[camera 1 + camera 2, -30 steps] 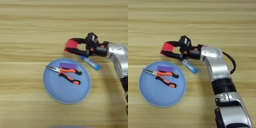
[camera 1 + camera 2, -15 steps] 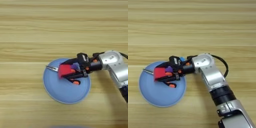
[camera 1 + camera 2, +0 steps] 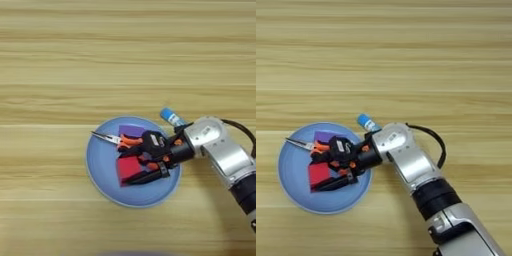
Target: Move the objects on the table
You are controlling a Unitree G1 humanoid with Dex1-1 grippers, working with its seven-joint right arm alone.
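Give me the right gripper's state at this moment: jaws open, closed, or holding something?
Right gripper: over the light-blue plate, jaws closed on the red cube.

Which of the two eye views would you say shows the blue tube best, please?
The left eye view: there the blue tube lies just off the plate's upper right rim, its cap and some body clear of the arm. In the right eye view, little beyond the cap shows before the arm covers it.
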